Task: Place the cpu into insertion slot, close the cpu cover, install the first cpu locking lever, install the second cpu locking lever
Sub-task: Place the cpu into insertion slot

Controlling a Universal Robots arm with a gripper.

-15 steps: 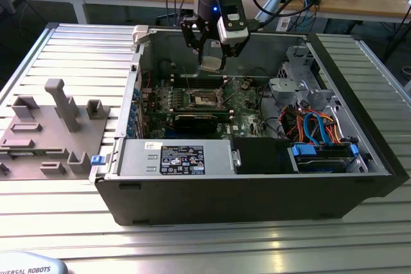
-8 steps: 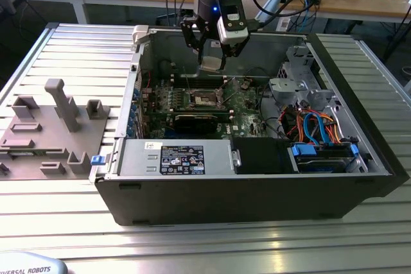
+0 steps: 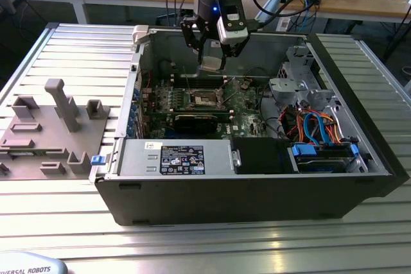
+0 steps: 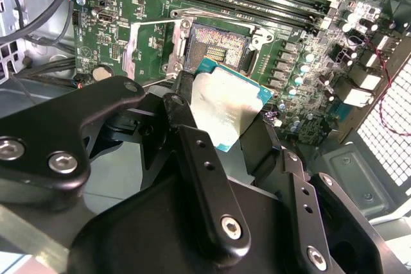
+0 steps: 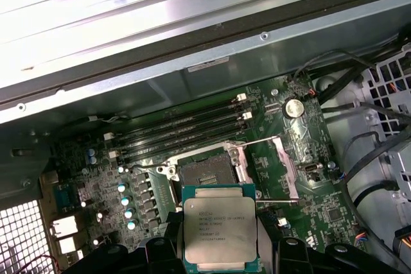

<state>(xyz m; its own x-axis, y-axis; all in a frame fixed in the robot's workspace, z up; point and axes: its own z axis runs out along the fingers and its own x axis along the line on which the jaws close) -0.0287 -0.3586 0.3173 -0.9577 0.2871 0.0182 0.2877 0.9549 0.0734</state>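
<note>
My gripper (image 3: 212, 48) hangs inside the open computer case, shut on the cpu (image 3: 210, 64), a flat square chip with a silvery top. It holds the chip above the green board, a little back of the insertion slot (image 3: 204, 98). In both wrist views the cpu (image 4: 228, 104) (image 5: 220, 226) sits between the black fingers (image 4: 186, 117), its edges clamped from two sides. The insertion slot (image 4: 218, 46) (image 5: 205, 171) lies bare and dark just past the chip. The cpu cover (image 4: 142, 46) (image 5: 286, 168) is swung open beside the slot. A thin wire lever (image 5: 260, 140) stands raised off it.
The case's (image 3: 257, 190) walls enclose the board. A black card (image 3: 200, 120) and a power supply (image 3: 186, 158) lie in front of the slot, and a drive bay with blue and orange cables (image 3: 314, 129) is at the exterior view's right. A grey fixture (image 3: 51, 126) sits outside at the left.
</note>
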